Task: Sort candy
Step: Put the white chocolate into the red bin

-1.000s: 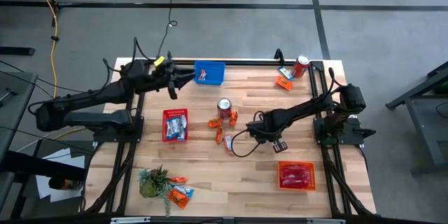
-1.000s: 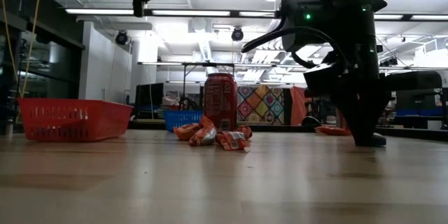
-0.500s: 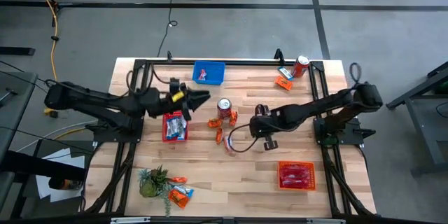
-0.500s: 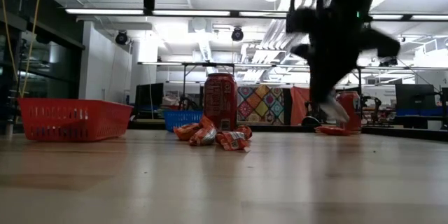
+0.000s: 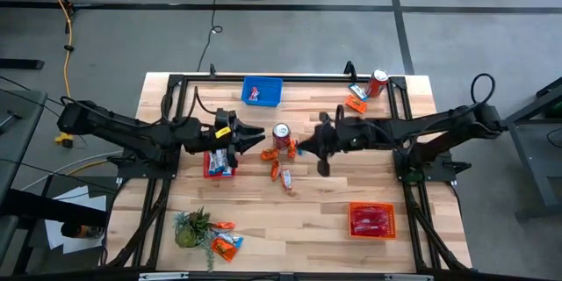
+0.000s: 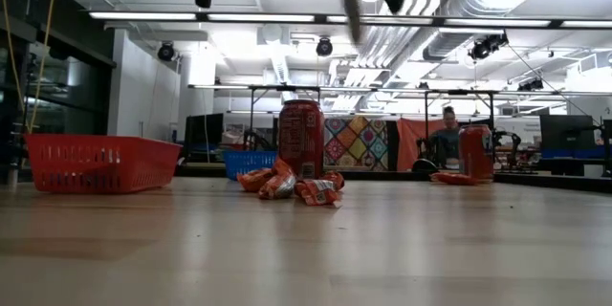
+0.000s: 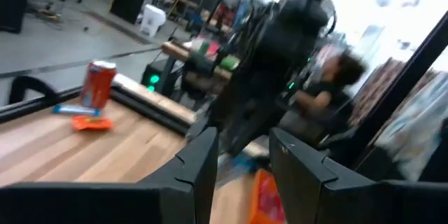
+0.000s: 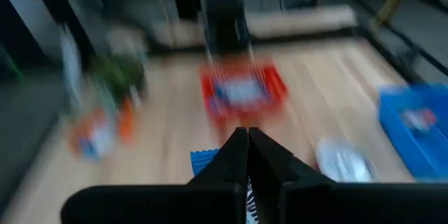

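between both pincers, a can [image 5: 281, 133] and candy [image 5: 274, 153] crowd mid-table.

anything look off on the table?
Nothing spilled or damaged. Loose candy still lies clustered by the middle can, more by the plant and the far can. That's unsorted work, not a fault. Baskets sit upright.

Drink can [image 5: 281, 133] upright at table ctr; 2nd can [image 5: 378, 81] far corner; plant [image 5: 192, 227] near edge.
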{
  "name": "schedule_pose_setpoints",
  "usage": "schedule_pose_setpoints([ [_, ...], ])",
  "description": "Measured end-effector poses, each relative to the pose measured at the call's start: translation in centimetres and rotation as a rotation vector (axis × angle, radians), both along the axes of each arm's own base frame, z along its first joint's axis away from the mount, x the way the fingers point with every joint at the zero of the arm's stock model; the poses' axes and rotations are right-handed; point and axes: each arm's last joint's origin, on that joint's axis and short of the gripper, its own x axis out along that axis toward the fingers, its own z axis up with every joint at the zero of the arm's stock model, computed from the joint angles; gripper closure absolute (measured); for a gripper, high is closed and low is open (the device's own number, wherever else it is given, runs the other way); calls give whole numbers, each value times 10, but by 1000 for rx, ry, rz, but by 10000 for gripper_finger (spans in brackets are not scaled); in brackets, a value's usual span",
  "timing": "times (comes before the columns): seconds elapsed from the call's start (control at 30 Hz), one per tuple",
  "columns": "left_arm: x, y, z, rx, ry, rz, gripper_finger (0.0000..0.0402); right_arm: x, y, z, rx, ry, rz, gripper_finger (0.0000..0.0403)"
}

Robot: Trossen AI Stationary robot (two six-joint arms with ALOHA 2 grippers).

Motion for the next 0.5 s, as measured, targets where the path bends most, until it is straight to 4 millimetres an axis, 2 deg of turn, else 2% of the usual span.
schedule_pose_setpoints([
  [0.17,-1,0,-8,150,102,1,286,13,-1,13,99,-203,-5,403],
  [0.33,-1,1,-11,281,157,2,281,13,-1,18,108,-253,-3,403],
  [0.5,0,1,-7,401,161,3,251,16,-1,21,127,-299,-10,403],
])
